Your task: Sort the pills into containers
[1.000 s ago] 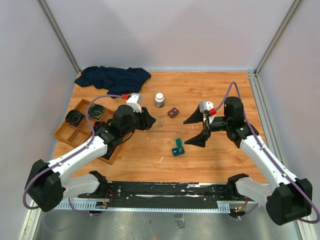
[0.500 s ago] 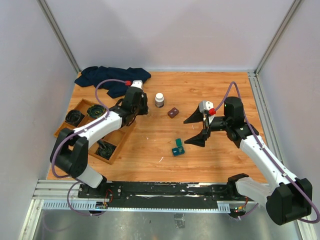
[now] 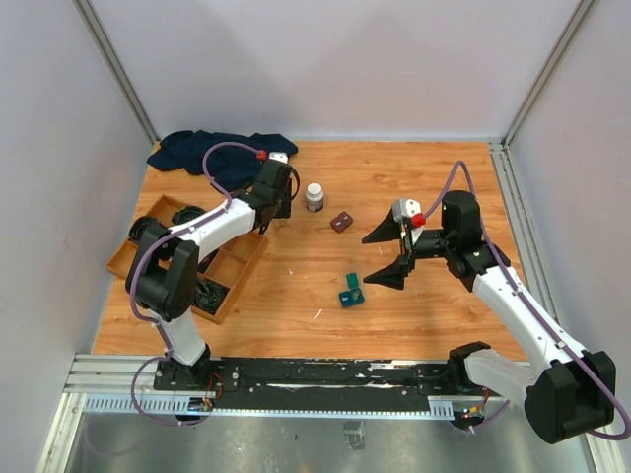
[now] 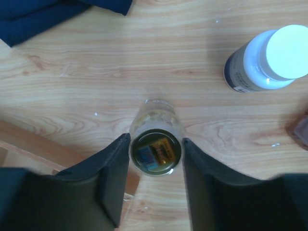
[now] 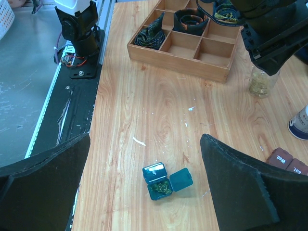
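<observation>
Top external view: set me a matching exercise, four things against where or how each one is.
Things:
1. clear jar
2. teal case
3. white-capped bottle
4. dark blue cloth

Places or states:
A. lid open, near the middle of the table
B. bunched at the far left corner
C. between the fingers of the left gripper
D. standing upright, left of the brown case

Pairs: 1-C, 2-A, 3-D, 4-B
</observation>
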Controlling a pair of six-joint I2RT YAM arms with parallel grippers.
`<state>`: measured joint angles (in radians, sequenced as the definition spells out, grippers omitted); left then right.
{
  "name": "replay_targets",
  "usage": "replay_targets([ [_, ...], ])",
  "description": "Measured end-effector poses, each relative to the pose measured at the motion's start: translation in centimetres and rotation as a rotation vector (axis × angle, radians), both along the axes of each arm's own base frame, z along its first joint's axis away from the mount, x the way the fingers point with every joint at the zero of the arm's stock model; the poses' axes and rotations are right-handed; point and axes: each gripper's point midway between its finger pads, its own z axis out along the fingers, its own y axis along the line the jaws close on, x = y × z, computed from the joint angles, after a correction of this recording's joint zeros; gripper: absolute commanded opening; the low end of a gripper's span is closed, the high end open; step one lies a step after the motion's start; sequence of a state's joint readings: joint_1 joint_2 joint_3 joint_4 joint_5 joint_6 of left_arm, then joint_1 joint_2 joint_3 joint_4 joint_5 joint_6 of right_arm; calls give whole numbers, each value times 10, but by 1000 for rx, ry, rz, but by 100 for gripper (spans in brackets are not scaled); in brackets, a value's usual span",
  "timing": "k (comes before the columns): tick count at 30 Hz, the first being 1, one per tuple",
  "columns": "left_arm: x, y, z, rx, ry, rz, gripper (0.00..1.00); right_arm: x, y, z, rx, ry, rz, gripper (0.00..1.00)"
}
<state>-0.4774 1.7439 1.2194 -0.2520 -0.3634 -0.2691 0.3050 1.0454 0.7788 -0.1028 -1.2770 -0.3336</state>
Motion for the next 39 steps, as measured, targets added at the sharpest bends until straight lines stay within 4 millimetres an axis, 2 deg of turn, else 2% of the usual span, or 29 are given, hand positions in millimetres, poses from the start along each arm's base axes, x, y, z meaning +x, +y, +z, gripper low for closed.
replay_targets([
  [2,2,2,0,13,3,2,74,0,0,0,0,0,0,98],
  [4,3,4,3,22,4,5,82,0,0,0,0,0,0,99],
  [10,3,2,16,2,-14,10,90,1,0,0,-1,0,-3,99],
  [13,-4,-6,37,-74,-50,-25,91,4,-4,0,-1,0,-20,99],
  [17,-34,-27,80,-269,-147,-158,91,12,-11,0,-2,-1,-57,99],
  [20,-70,-49,114,-456,-241,-318,93,17,-16,1,0,-4,-81,99],
  [24,-114,-75,141,-662,-314,-530,94,22,-23,3,1,-16,-110,99],
  [26,-130,-84,143,-715,-312,-607,94,22,-26,3,-3,-17,-118,99],
  [29,-157,-102,133,-722,-304,-721,97,22,-28,2,-18,-30,-115,98],
  [33,-220,-142,112,-657,-328,-959,99,25,-30,-5,-40,-23,-115,98],
  [35,-244,-153,98,-620,-363,-1059,99,29,-30,-10,-53,-4,-129,98],
  [37,-257,-153,77,-571,-407,-1113,99,33,-31,-15,-65,21,-147,98],
  [39,-260,-144,50,-518,-433,-1126,99,36,-32,-17,-71,41,-161,98],
])
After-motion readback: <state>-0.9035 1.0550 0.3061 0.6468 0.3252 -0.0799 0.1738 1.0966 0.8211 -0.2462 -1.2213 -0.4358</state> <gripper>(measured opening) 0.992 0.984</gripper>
